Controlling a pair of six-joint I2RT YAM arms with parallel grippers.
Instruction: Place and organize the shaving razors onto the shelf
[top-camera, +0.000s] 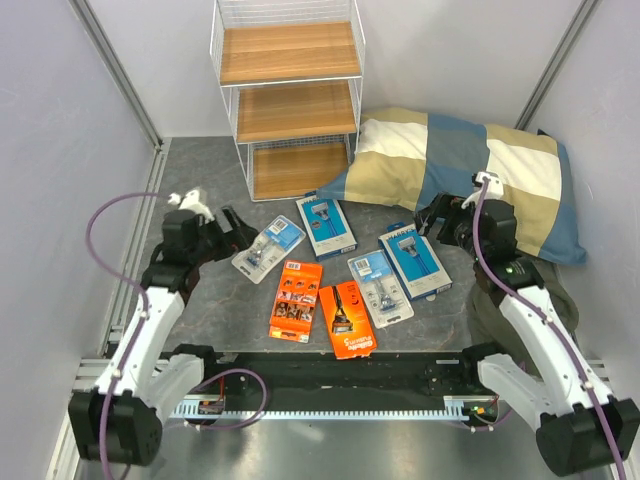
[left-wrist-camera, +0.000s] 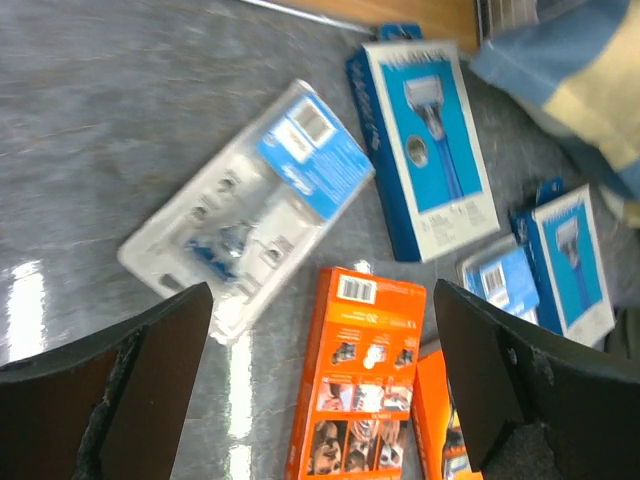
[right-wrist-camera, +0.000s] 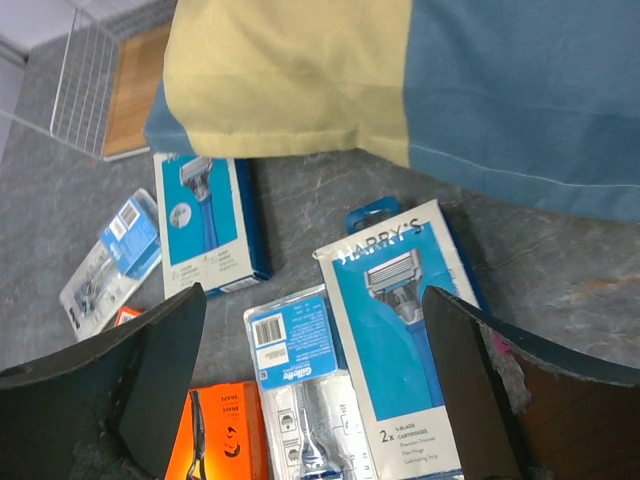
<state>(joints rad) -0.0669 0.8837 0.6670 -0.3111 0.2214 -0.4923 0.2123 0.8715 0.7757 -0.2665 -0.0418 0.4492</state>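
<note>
1. Shelf (top-camera: 288, 110): an upright white wire rack with three light-brown wooden tiers, at the far centre of the grey table (top-camera: 195, 165).
2. Pillow (top-camera: 470, 165): soft, blue-and-beige checked, to the right of the shelf.
3. Left gripper (left-wrist-camera: 320, 290) and right gripper (right-wrist-camera: 312, 291): jaws spread wide, holding nothing, each raised well above the table beside the packs.
4. Shaving razors: all six lie flat on the table in front of the shelf.
   - Blue boxes (top-camera: 326, 226) (top-camera: 414, 262): rigid card, with long axes running far-left to near-right.
   - Orange packs (top-camera: 296, 299) (top-camera: 347, 320): nearest the arm bases, converging at their far ends.
   - Clear blister packs: left (top-camera: 268, 248) lies diagonal with its blue top far-right. Right (top-camera: 380, 288) has its blue top at the far end.
</note>
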